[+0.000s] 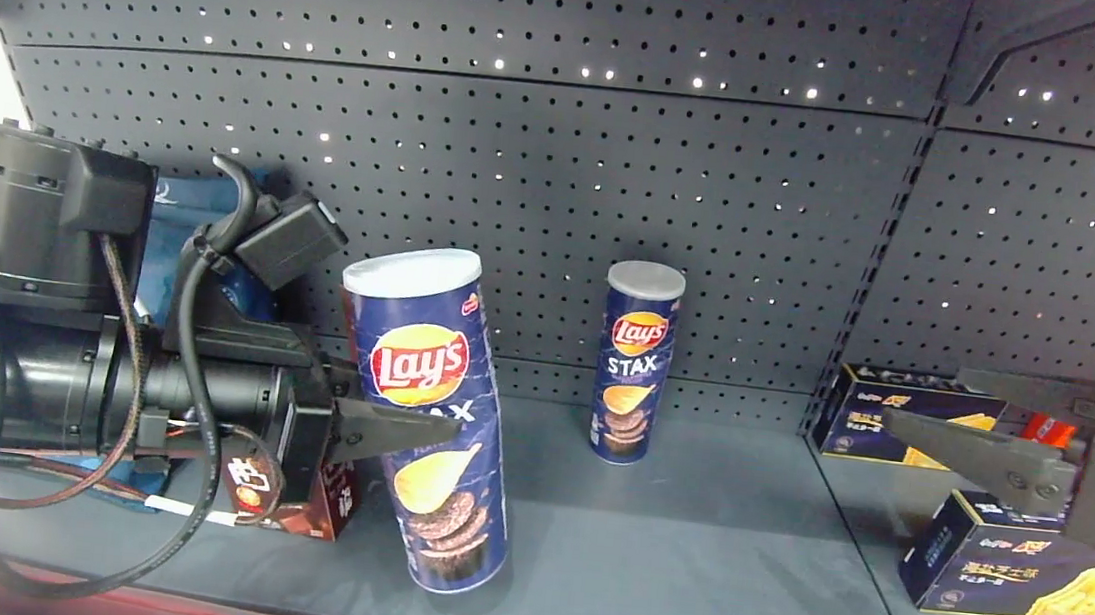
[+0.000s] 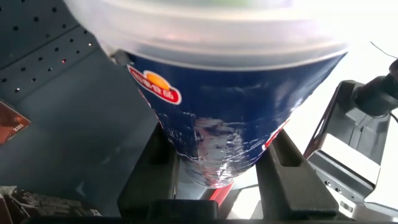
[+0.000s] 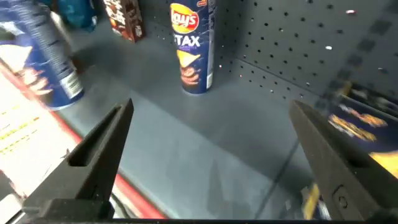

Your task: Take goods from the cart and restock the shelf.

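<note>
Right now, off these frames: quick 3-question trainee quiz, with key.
1. True or false: the can in the left gripper stands upright.
2. The right gripper is: A open; B shut on a box; C shut on a can.
3. Short answer: what goods lie on the shelf nearest the right gripper?

Key: 1 false, it is tilted. 2 A. 3 boxes.

Left gripper holds near can [image 1: 431, 417] — far can [image 1: 636, 361] behind
</note>
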